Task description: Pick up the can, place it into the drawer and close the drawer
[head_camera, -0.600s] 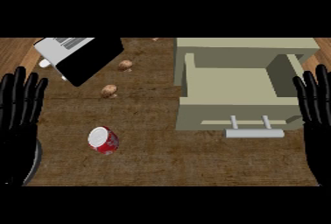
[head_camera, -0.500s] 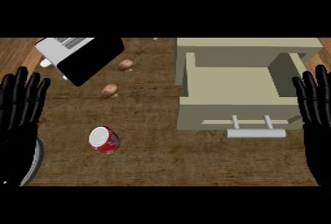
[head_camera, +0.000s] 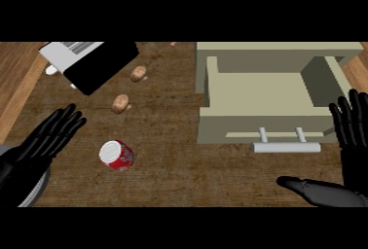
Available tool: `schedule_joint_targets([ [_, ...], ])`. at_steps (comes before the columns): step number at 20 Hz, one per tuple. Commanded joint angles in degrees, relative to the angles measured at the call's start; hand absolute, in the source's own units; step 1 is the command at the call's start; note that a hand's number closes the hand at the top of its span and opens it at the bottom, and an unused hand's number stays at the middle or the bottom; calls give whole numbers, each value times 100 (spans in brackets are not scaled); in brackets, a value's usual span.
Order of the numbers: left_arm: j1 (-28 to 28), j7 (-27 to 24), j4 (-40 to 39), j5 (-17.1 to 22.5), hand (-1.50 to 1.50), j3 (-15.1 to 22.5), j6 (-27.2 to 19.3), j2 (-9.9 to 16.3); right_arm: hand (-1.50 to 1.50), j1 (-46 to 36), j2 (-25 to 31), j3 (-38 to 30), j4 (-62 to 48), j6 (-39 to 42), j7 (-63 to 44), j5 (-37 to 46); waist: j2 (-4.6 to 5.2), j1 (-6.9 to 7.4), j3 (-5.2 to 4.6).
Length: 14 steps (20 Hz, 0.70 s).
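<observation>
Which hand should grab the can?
Left. The left hand is open just beside the red can, which stands upright on the counter. The right hand is across the open drawer, farther off.

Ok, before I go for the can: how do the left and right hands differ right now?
The left hand leans in over the brown mat, fingers straight and angled toward the red can, close beside it but apart; the right hand stands fingers-up at the view's right edge, beside the open drawer, far from the can. The right hand's thumb juts out low across the mat; the left's is not clearly seen. Both are black, open and hold nothing.
</observation>
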State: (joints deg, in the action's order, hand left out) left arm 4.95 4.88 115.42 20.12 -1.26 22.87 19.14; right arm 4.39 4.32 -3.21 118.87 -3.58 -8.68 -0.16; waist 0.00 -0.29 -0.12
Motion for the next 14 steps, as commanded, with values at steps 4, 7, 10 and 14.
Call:
schedule_joint_targets([
  [4, 297, 834, 246, 1693, -150, -1001, 834, 934, -150, 613, -30, -291, 229, 13, -185, -174, -10, 37, 14],
  [7, 460, 778, -26, 1965, -150, -1307, 1199, 1077, -150, 1155, 105, -557, 617, 397, -47, -580, -15, 11, 13],
  [10, 597, 646, 84, 1612, -150, -1315, 1332, 716, -150, 770, 379, -1222, 42, 638, 45, -1024, -6, 34, 13],
  [14, 994, 982, 457, 2088, -150, -1516, 1427, 694, -150, 1200, 301, -1238, 751, 809, -180, -1212, -13, 42, 13],
])
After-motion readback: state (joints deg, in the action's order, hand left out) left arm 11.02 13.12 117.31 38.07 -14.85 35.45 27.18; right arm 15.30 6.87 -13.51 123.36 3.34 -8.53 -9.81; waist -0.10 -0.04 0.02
